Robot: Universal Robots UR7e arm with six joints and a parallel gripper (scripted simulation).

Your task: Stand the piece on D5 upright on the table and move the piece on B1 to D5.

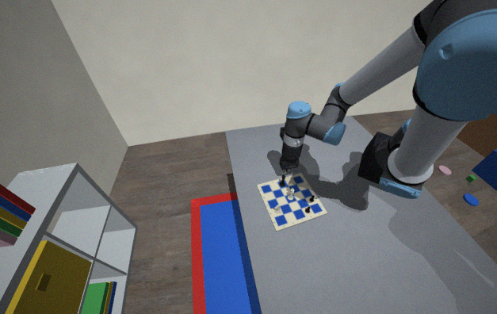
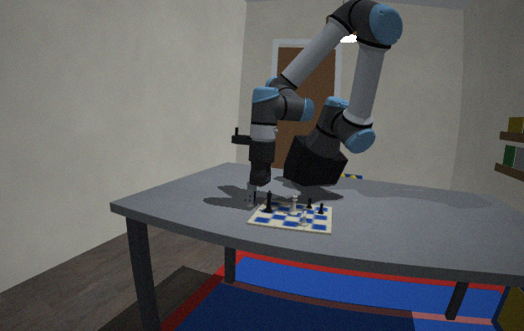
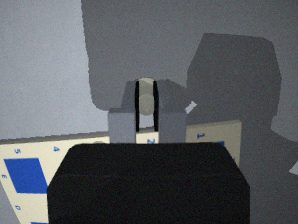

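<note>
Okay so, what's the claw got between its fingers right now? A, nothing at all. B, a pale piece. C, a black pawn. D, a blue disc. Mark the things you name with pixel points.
B: in the wrist view a pale, round-topped piece (image 3: 146, 104) sits between the dark pads of the claw (image 1: 286, 171) (image 2: 251, 204) (image 3: 146, 96), with a pad against either side.

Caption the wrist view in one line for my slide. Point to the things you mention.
Gripper (image 1: 284, 171) (image 2: 251, 204) (image 3: 146, 96) closed on a pale piece (image 3: 146, 90) beside the board's (image 1: 277, 227) (image 2: 289, 228) (image 3: 212, 132) numbered edge.
</note>
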